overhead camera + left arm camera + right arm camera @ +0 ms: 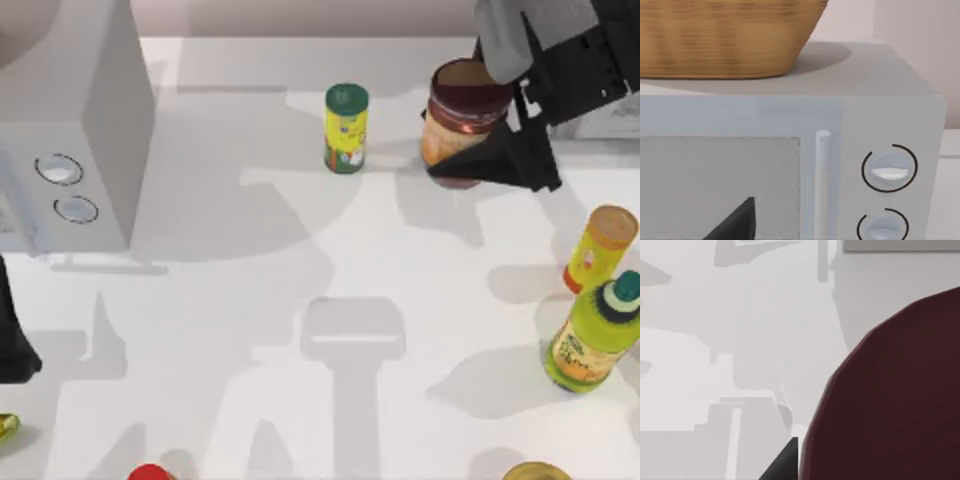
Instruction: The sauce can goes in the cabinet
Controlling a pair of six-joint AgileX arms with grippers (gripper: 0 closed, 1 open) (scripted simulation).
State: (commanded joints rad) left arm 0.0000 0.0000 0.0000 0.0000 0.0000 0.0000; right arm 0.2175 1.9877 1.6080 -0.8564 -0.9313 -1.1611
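Observation:
The sauce can (462, 112), squat with a dark brown top, red rim band and orange label, is at the back right of the table. My right gripper (460, 150) is shut on it. One black finger (490, 160) crosses the can's lower front; the other is hidden behind it. In the right wrist view the can's dark top (890, 395) looms close beside a fingertip (785, 465). The cabinet is the grey box with dials at the back left. My left arm (12, 345) is at the table's left edge, and one of its fingertips (737, 222) shows before the dialled box.
The cabinet, a grey box with two round dials (70, 130), stands at the back left, with a wicker basket (725, 35) on top. A slim yellow can with a green lid (346, 128) stands left of the sauce can. Two yellow bottles (598, 248) (592, 345) stand at the right edge.

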